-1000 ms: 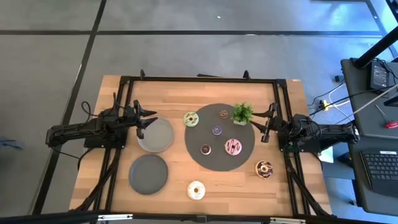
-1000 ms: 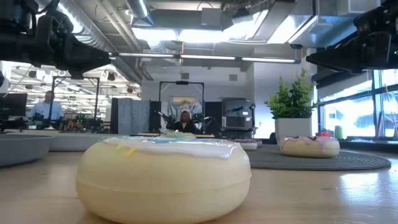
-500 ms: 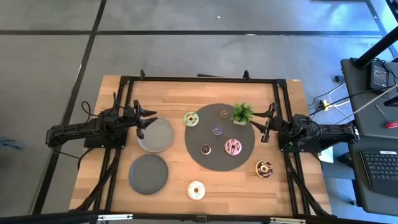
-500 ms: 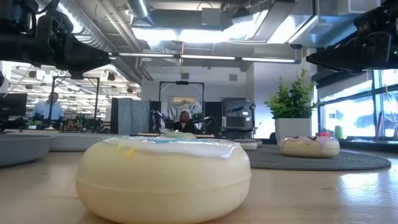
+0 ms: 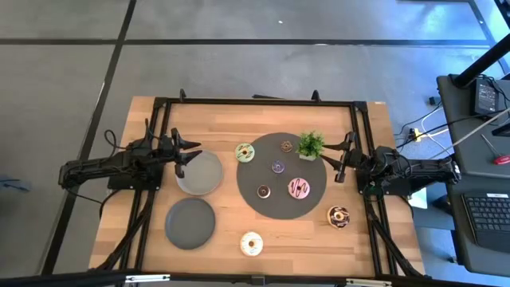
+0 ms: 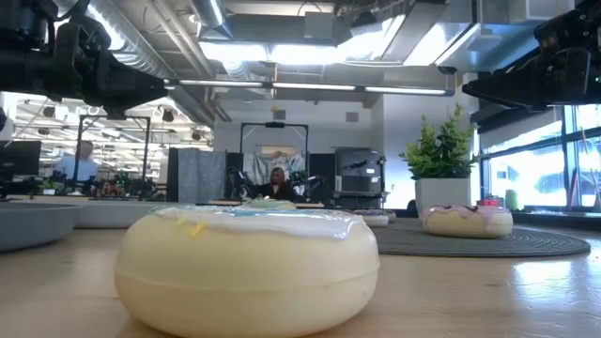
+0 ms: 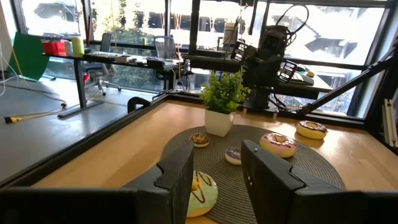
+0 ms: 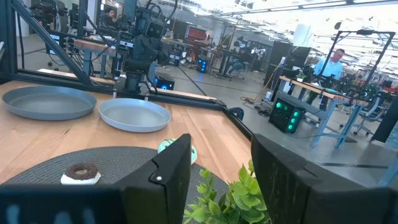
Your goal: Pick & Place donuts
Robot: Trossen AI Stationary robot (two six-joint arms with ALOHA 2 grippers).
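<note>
Several toy donuts lie flat on the table. In the high view the pale-green donut (image 5: 245,152) sits on the left edge of a dark round mat. A tiny brown donut (image 5: 286,146), a purple one (image 5: 277,167), another brown one (image 5: 264,191) and the pink donut (image 5: 300,188) lie on the same mat (image 5: 263,171). The chocolate donut (image 5: 339,216) and the cream donut (image 5: 252,244) lie on wood near the front; the cream donut (image 6: 249,268) fills the low view. My left gripper (image 5: 187,151) hovers open by the left edge, and my right gripper (image 5: 341,159) hovers open by the right edge.
Two grey plates (image 5: 199,172) (image 5: 190,223) sit on the left half. A small potted plant (image 5: 311,144) stands on the mat's far right part, close to my right gripper. A black frame (image 5: 255,101) rims the table. People show in the room beyond.
</note>
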